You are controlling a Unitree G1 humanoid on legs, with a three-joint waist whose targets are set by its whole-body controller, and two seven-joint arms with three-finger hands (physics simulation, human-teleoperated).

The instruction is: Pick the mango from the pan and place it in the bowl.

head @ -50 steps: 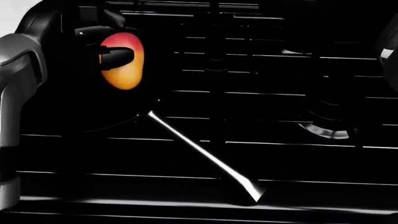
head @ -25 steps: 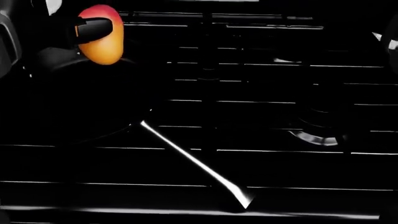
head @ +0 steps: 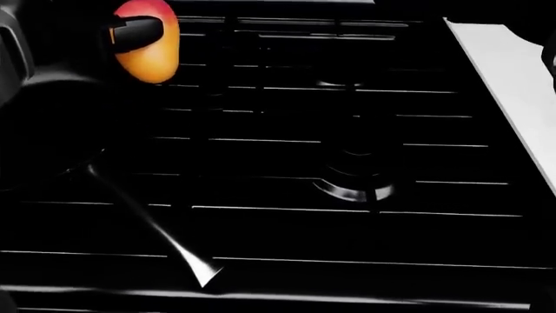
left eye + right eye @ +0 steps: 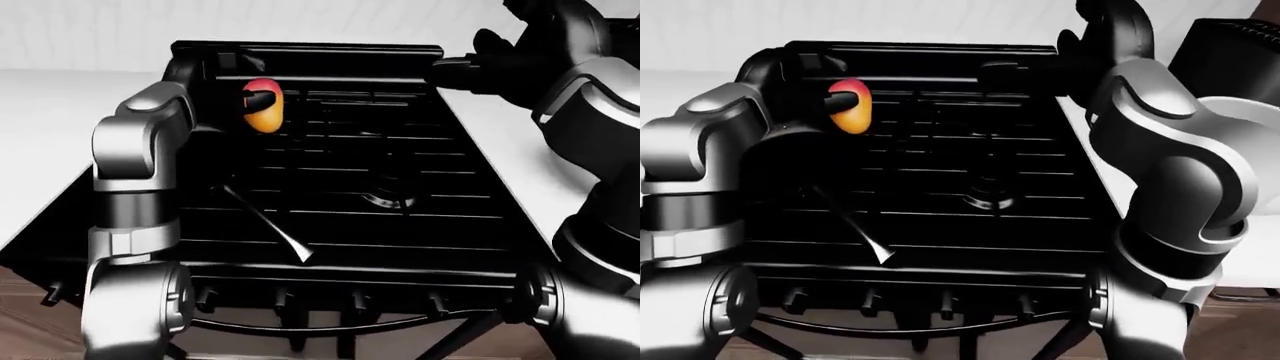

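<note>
The mango (image 4: 264,111), red above and orange below, is held in my left hand (image 4: 248,100), whose dark fingers close round it above the top left of the black stove. It also shows at the top left of the head view (image 3: 149,59). The black pan is hard to tell from the stove; its silver handle (image 3: 148,225) runs down to the right below the mango. My right hand (image 4: 1035,71) is open and empty over the stove's top right edge. A white bowl is partly in view behind my right arm.
The black stove (image 4: 330,187) with its grates fills the middle; a round burner (image 3: 352,186) sits right of centre. White counter (image 3: 513,85) lies to the right of the stove and also to its left (image 4: 50,127). Several knobs (image 4: 285,300) line the stove's lower edge.
The mango has risen in my left hand. The whole head view has shifted: the pan handle and burner slid left and the white counter came in at the right, so the camera moved.
</note>
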